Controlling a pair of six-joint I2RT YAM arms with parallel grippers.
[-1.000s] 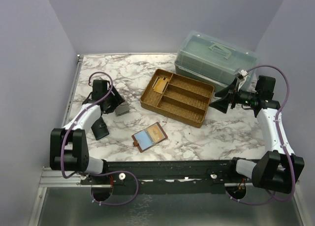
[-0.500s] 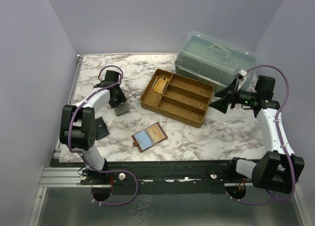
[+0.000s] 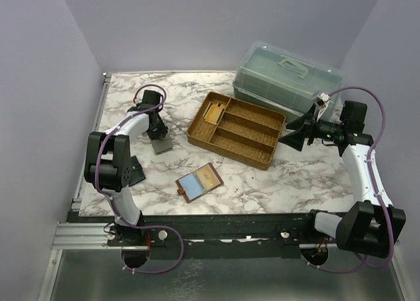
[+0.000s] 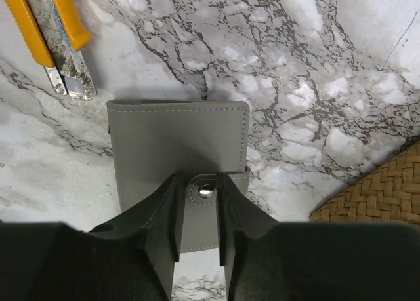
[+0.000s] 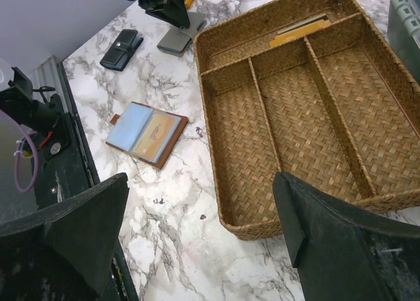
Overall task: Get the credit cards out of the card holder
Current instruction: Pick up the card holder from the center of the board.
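The card holder (image 3: 199,181), a reddish-brown bifold, lies open on the marble near the front, showing one blue and one tan-orange panel (image 5: 146,133). No gripper touches it. My left gripper (image 3: 159,137) is at the back left over a grey case (image 4: 177,137) with a snap tab. Its jaws (image 4: 197,183) have narrowed around the snap at the end of that tab. My right gripper (image 3: 289,138) hovers wide open beside the wicker tray's right end, nothing between its fingers (image 5: 200,178).
The wicker tray (image 3: 226,147) has several compartments, with a tan card (image 5: 298,29) in the far left one. A clear lidded box (image 3: 285,78) stands behind it. A small black case (image 3: 134,172) lies left of the holder. A yellow utility knife (image 4: 56,32) lies beyond the grey case.
The left arm moved down and a little sideways over the grey case, and its jaws closed in on the tab. The right arm has not moved.
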